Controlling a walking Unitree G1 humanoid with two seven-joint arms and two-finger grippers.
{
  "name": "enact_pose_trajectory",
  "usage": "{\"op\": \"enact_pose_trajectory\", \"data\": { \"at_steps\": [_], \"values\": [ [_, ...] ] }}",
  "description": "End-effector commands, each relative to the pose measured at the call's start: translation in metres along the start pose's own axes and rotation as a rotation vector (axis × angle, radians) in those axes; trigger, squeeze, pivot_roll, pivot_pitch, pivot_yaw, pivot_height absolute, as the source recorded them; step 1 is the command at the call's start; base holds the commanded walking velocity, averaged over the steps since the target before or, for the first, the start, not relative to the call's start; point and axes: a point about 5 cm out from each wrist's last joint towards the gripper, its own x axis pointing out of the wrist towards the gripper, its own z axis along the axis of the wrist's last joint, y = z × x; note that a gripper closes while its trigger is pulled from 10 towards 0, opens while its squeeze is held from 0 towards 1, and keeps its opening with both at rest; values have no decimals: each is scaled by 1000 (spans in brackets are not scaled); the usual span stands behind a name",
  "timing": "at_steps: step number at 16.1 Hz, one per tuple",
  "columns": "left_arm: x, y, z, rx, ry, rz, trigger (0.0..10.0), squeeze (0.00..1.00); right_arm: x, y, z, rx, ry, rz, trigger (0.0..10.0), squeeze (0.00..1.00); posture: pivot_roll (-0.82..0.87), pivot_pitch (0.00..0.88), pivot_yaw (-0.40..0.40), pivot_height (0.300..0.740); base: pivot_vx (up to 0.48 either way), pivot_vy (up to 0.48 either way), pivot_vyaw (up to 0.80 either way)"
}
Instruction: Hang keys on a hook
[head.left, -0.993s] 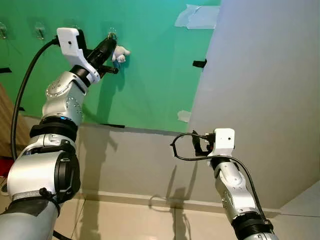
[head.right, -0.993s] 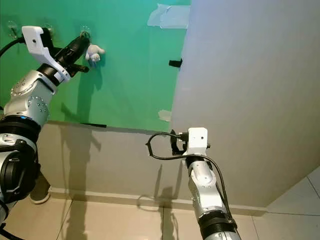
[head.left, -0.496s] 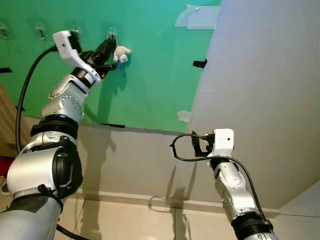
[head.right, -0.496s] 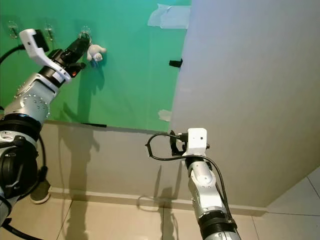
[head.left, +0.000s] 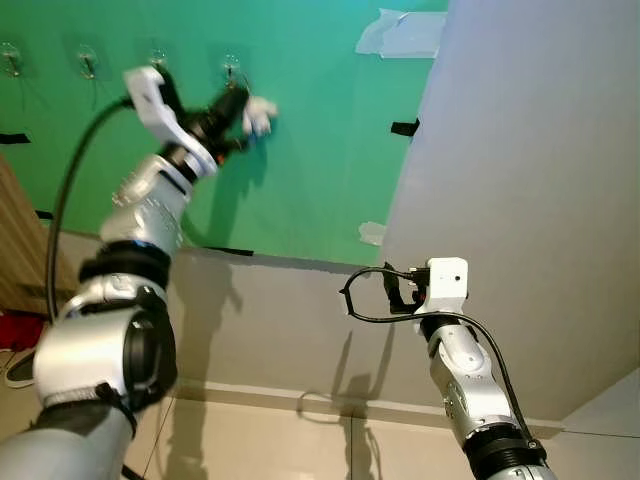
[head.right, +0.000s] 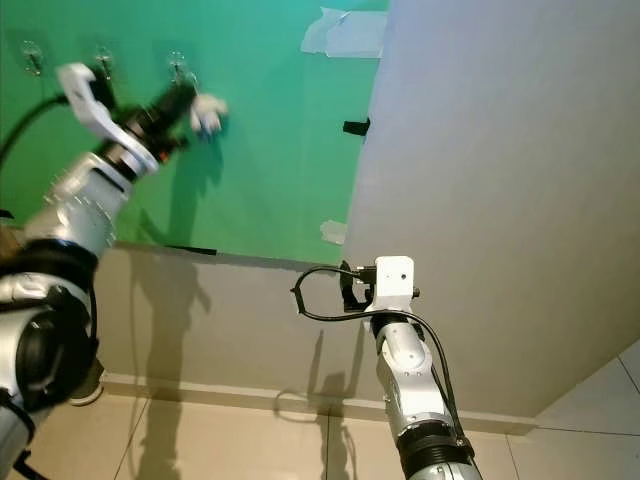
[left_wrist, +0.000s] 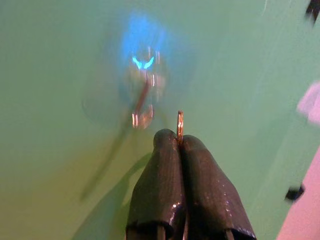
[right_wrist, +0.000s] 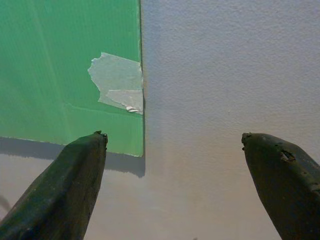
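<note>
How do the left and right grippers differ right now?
The left gripper is raised to the hook on the green board; the right gripper sits low, facing the grey wall. The left is shut on the key ring; the right is open, holding nothing. Both have black fingers.

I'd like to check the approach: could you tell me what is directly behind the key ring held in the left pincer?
Behind the key ring, pinched in the shut left pincer, is the green board with a blurred clear hook. The fingers cover the ring's lower part.
</note>
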Motion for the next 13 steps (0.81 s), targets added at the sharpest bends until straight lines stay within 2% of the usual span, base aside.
{"op": "enact_pose_trajectory", "data": {
  "at_steps": [1, 3, 5, 13],
  "values": [
    [3, -4, 6, 73, -8, -8, 10000, 0, 0, -4, -2, -4, 15, -8, 10000, 0, -15, 0, -42, 736, 0, 0, 0],
    [3, -4, 6, 91, -7, -2, 10000, 0, 0, -3, -2, -5, 17, -5, 10000, 0, -13, 0, -42, 736, 0, 0, 0],
    [2, -1, 10, 59, -34, 25, 10000, 0, 0, -2, -2, -6, 19, -2, 10000, 0, -11, 0, -41, 736, 0, 0, 0],
    [2, 1, 18, 53, -71, 36, 10000, 0, -1, -3, -3, -8, 22, -3, 10000, 0, -19, 0, -40, 736, 0, 0, 0]
  ]
}}
